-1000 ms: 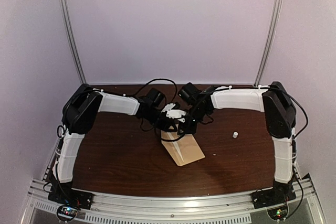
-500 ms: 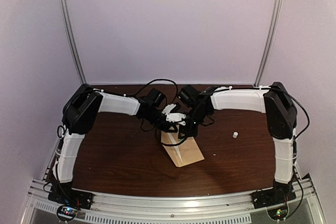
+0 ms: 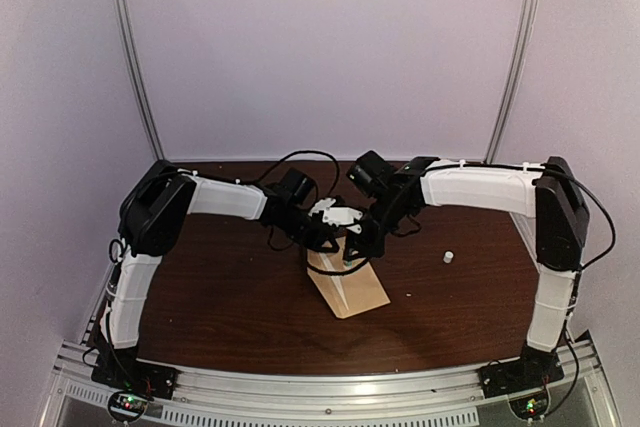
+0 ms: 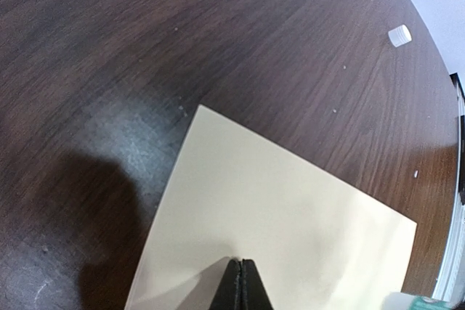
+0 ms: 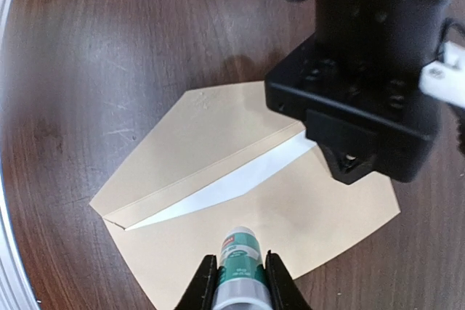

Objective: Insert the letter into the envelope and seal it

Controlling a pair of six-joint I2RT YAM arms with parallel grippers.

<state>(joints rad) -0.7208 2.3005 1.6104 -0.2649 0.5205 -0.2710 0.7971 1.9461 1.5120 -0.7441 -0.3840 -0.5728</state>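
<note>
The tan envelope [image 3: 352, 292] lies on the table's middle, its mouth open. It also shows in the right wrist view [image 5: 196, 143] and the left wrist view [image 4: 290, 208]. A white sliver of the letter [image 5: 232, 183] shows inside the mouth; the rest is hidden. My left gripper [image 4: 245, 281] is shut, its tips resting on the envelope; it appears black in the right wrist view [image 5: 349, 172]. My right gripper [image 5: 240, 281] is shut on a green-labelled glue stick [image 5: 240, 255] and holds it just above the envelope.
A small white cap [image 3: 448, 257] lies on the dark wooden table [image 3: 220, 287] to the right of the envelope, also seen in the left wrist view [image 4: 398, 34]. Both grippers crowd together over the envelope's far end [image 3: 340, 242].
My right arm's elbow has swung out to the right, and its gripper with the glue stick has risen slightly over the envelope. The left arm has barely moved.
</note>
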